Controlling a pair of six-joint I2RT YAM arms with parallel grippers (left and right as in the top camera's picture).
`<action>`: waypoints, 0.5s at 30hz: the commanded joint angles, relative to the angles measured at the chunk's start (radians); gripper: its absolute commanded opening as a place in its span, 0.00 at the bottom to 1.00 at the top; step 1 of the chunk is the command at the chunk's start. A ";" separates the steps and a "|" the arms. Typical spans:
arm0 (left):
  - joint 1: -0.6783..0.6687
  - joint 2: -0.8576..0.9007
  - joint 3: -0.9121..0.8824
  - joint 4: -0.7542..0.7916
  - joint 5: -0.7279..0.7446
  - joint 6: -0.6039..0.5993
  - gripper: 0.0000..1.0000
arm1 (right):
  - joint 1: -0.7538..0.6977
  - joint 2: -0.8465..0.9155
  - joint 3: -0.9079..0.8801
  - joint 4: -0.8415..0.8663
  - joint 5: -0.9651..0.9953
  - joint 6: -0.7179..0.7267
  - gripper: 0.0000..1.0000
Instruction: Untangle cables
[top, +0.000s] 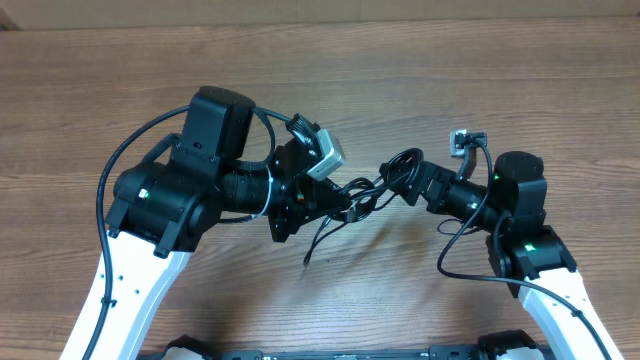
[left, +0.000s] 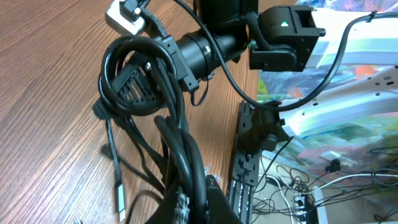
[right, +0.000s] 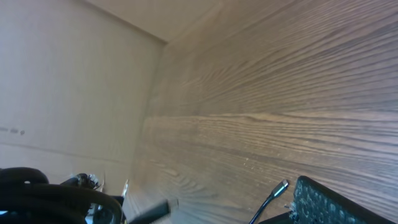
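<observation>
Over the middle of your brown wood-grain worktop (top: 300, 80), both arms meet nose to nose. Your left pincer (top: 348, 207) is clamped tight, and the thin black flexible cables (top: 372, 192) run straight into it, so you've got the bunch gripped right there. From that grip the cables stretch across to your right pincer (top: 405, 183), whose jaws stand spread wide apart.

Look at your left wrist view: a fat loop (left: 104, 74) of several strands hangs in front of one ribbed black finger (left: 134, 84) of the right pincer, neither hooked around it nor pinched. Below the bunch, a couple of loose tails (top: 318, 240) trail back toward the arm bases. One lead ends in a pale slim plug (left: 119, 199) dangling above the wood.

Now your right wrist view: a textured black finger pad (right: 329, 202) sits in the lower right corner, and just beside it a cable tip with a small silvery plug (right: 281, 185) pokes up over the wood. Dark strands crowd the lower left corner, too blurred to sort one from another.
</observation>
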 joint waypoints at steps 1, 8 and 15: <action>-0.006 -0.016 0.012 -0.006 0.037 -0.003 0.04 | -0.044 0.003 0.012 -0.001 0.070 -0.001 1.00; -0.006 -0.016 0.012 -0.024 0.035 -0.003 0.04 | -0.066 0.003 0.012 -0.001 0.069 0.000 1.00; -0.006 -0.016 0.012 -0.023 -0.029 -0.003 0.04 | -0.066 0.003 0.013 -0.016 0.058 0.000 1.00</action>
